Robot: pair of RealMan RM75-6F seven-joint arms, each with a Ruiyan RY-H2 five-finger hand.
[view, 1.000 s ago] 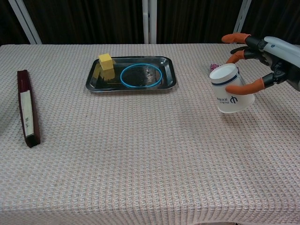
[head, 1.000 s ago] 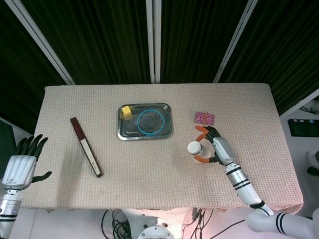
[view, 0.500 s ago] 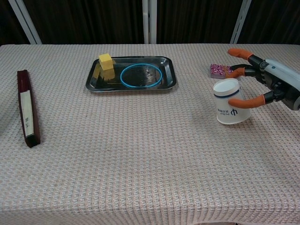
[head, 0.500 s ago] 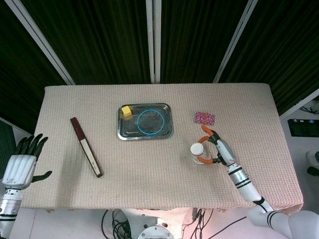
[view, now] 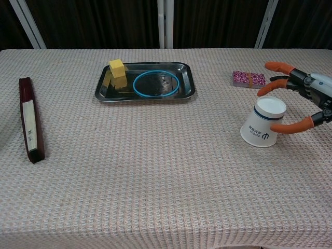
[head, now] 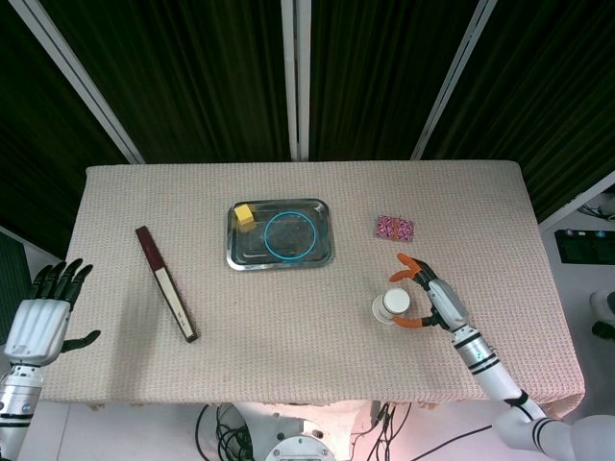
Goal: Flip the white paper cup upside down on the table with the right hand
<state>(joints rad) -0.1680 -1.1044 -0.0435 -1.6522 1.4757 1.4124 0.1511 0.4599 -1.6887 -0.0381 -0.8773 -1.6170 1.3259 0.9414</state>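
Change: since a second ago I have brought the paper cup [view: 263,123] down from the air to the cloth; half a second back it was tipped and nearer the patterned packet [view: 248,78], now it sits lower and further toward me, standing upright.
Cup: white, bottom end uppermost and level, wide mouth down on the table [view: 155,171]; from the head view it shows as a white disc [head: 393,304] just left of my hand.
Writing: a blue band under the cup's base, a dark logo and a short line of print on its wall — too small for me to read.
Right hand: [view: 306,101] fingers spread fairly wide around the cup; the lower orange fingertip [view: 291,126] lies against the cup's side, the upper ones arch above its base. Whether it grips or only cradles, I cannot tell.
Left hand: [head: 46,307] off the table's left edge, fingers apart, holding nothing.
Tray: metal tray [view: 187,88] at the far middle, with a yellow block [view: 117,67] and a blue ring [view: 156,83] in it.
Left side: a dark red stick [view: 30,119] with a pale label — print unreadable.
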